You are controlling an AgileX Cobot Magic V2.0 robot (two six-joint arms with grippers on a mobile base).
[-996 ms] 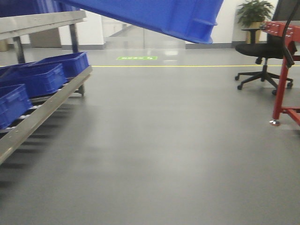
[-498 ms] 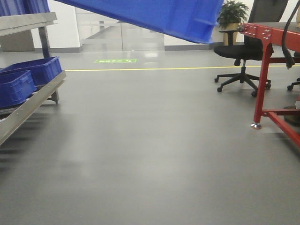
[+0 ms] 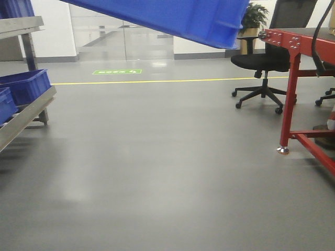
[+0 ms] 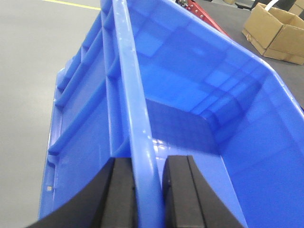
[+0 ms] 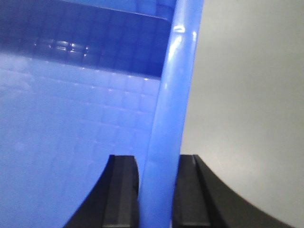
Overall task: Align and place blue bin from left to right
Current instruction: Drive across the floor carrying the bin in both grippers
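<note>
Left wrist-mounted view, closest in: the left gripper (image 4: 148, 190) has its two black fingers (image 4: 121, 190) clamped on the thick rim of the blue bin (image 4: 190, 95), one finger outside the ribbed wall and one inside over the gridded bottom. In the right wrist-mounted view the right gripper (image 5: 159, 190) is likewise closed tight on a rim of the same bin, with bare grey floor (image 5: 247, 95) beyond it. The front-facing view shows the bin held off the ground, tilted, filling the top edge with its lowest corner toward the right. Below it spreads a smooth, slightly glossy grey floor (image 3: 157, 172) with soft reflections. At the left edge stands a sloping metal rack (image 3: 26, 112) carrying darker blue bins (image 3: 26, 86). On the right stands a red table frame (image 3: 291, 94) on levelling feet, and the left wrist view shows an open cardboard box (image 4: 278, 31) on a dark surface past the bin's far wall. Behind the frame stands a black office chair (image 3: 261, 63). Farther back a yellow line (image 3: 157, 81) crosses the floor, with a green floor marking (image 3: 117, 71) just beyond it. Glass doors (image 3: 123, 42), white walls and a potted plant (image 3: 255, 14) close off the room.
</note>
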